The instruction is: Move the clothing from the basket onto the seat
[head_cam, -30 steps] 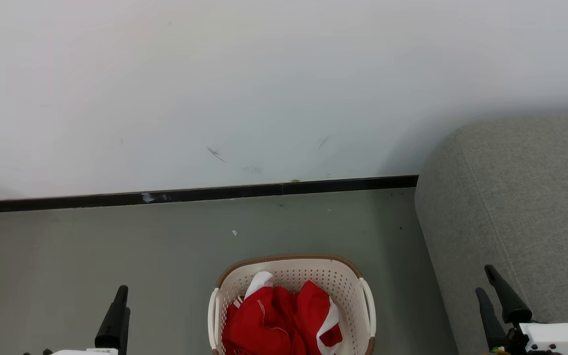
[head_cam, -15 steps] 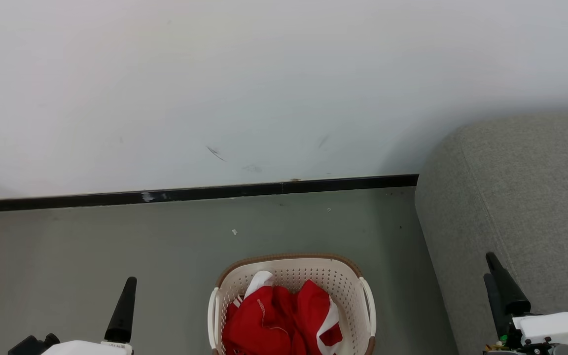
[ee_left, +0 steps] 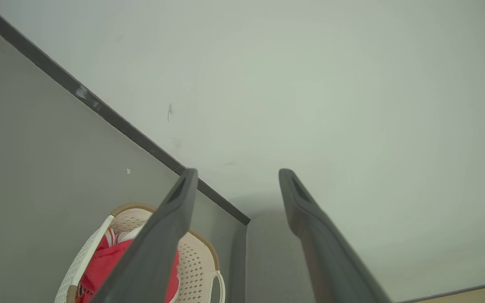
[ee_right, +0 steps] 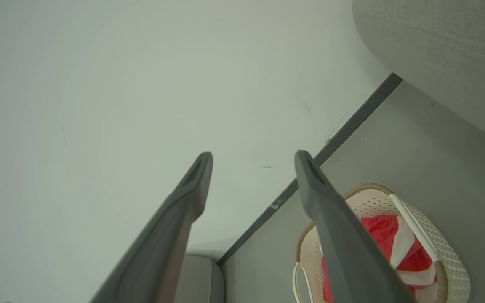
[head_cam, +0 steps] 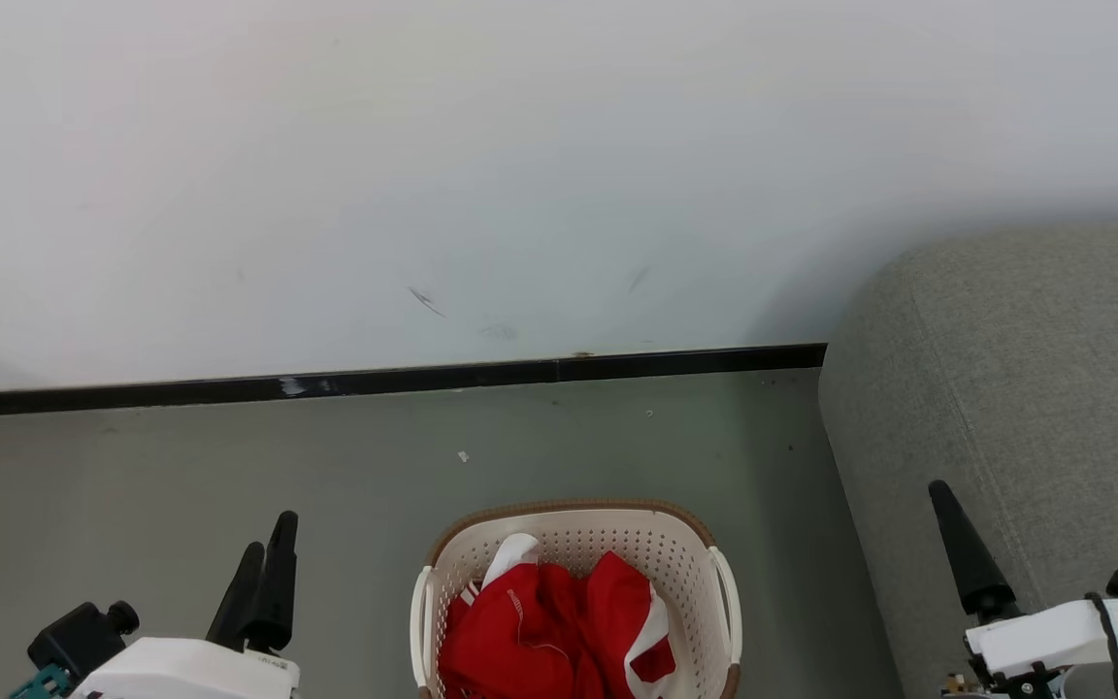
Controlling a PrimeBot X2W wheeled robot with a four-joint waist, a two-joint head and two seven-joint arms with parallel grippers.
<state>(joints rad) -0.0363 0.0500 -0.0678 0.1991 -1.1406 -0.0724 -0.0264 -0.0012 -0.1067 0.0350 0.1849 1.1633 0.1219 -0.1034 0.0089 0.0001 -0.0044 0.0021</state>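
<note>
To the left of the basket (head_cam: 569,507), your left gripper (head_cam: 270,534) hangs above the floor (head_cam: 132,485), well apart from the basket's left handle. Its two fingers stand spread, with nothing between them. I judge that it waits open like this because no garment is taken yet.

The basket stands on the floor, not far from the wall. The clothing (head_cam: 530,631) lies crumpled inside the basket, red with white parts, below the rim. So the task is at its start, I think.

To the right of the basket is the seat (head_cam: 1035,388), near the right handle, with a strip of floor between them. The part you see carries no garment. Probably the basket is put so near to make the carry short.

Your right gripper (ee_right: 254,155) is right of the basket, at the seat's edge, fingers also wide apart and empty.
</note>
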